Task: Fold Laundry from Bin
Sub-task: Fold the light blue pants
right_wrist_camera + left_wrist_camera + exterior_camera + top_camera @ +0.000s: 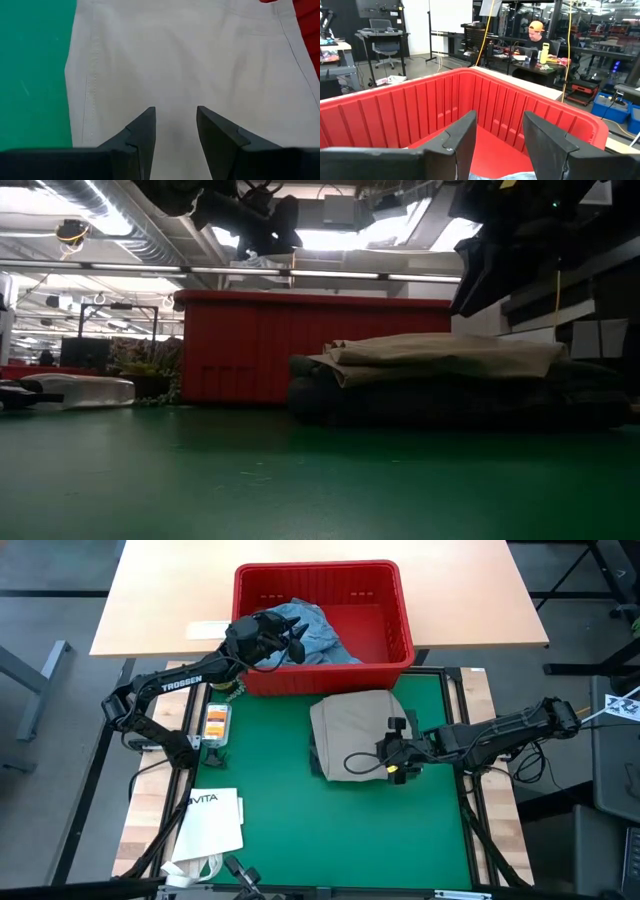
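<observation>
The red bin (385, 625) stands at the far edge of the green mat (280, 830). Light blue denim jeans (315, 635) lie bunched in its left half. My left gripper (298, 640) hovers open and level over the jeans inside the bin; in its wrist view (500, 120) only a strip of denim (505, 176) shows below the fingers. A folded khaki garment (355, 725) rests flat on a pile of dark garments (450, 398) on the mat. My right gripper (388, 748) hangs open above the khaki garment (200, 60), slanting down and clear of it.
A white paper bag printed VITA (210, 820) lies at the mat's near left corner. A small orange and white object (215, 720) sits by the mat's left edge. A tan table (160, 600) lies beyond the bin. A person (537, 35) sits at a desk far behind.
</observation>
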Available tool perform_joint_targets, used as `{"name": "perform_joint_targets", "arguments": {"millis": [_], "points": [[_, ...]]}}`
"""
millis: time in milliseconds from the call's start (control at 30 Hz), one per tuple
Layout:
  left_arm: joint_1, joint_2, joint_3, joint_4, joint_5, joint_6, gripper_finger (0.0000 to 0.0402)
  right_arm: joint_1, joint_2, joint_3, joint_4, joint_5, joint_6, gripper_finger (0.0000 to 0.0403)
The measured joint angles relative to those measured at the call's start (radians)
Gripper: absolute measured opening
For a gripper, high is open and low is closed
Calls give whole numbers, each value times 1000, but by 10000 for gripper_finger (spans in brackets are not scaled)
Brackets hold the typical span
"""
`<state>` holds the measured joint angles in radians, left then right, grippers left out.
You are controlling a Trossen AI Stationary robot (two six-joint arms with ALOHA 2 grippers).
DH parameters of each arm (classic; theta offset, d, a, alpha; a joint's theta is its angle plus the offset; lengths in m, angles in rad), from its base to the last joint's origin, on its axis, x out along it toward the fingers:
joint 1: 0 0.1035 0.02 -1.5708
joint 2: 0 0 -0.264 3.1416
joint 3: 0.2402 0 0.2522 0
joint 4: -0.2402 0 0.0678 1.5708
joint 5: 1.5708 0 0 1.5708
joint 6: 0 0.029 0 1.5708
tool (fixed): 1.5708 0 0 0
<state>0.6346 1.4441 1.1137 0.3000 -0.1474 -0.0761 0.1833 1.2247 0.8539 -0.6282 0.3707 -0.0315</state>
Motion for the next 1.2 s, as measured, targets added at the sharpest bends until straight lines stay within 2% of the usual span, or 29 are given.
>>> {"name": "perform_joint_targets", "arguments": {"millis": [733,1000,1200], "points": [[0,0,0,-1,0,0,156,0,0,0,0,-1,0,143],[0,-2,-2,-33,0,4,156,0,0,0,1,-1,0,143],[0,3,-2,-101,37,29,156,0,0,0,1,-1,0,143]]}}
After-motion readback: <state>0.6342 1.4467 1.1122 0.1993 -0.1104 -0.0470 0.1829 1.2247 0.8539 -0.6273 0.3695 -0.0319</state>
